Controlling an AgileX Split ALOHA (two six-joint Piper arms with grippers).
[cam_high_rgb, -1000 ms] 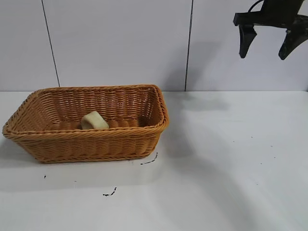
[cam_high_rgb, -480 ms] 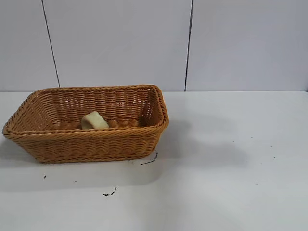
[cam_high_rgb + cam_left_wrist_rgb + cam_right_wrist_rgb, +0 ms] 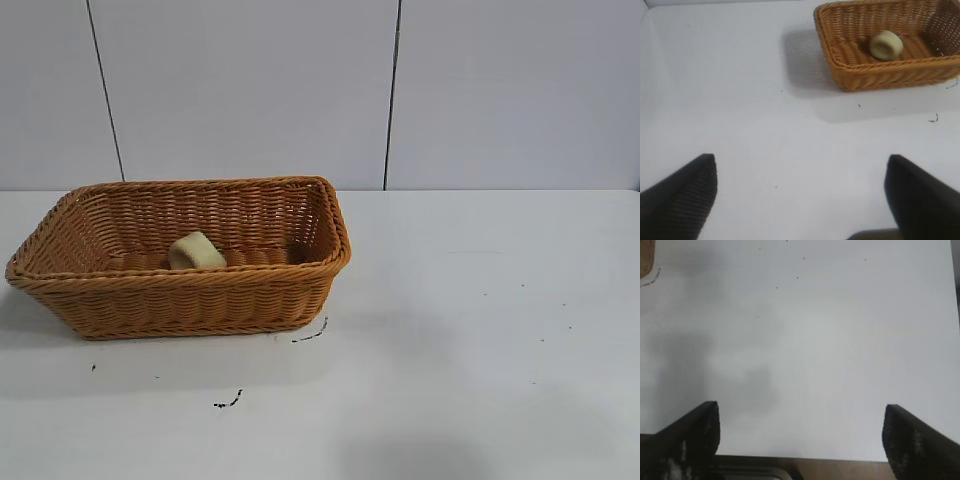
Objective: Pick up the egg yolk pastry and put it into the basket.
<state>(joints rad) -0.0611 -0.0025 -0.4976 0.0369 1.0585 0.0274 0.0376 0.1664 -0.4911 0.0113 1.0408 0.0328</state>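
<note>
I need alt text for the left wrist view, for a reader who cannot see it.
A small pale pastry lies inside a wicker basket on a white table. The left gripper is open and empty, well apart from the basket, with its two dark fingertips in the foreground.

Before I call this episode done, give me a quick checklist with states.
1. Egg yolk pastry inside the basket: ok, lying on its side on the basket floor.
2. Basket upright on the table: ok.
3. Right tool empty and open: ok, nothing between its fingers, only bare table ahead.
4. Left tool empty and open: ok, well back from the basket.
5. Arms out of the workspace: ok, neither shows in the exterior view.
6. Pastry undamaged: cannot tell.
</note>
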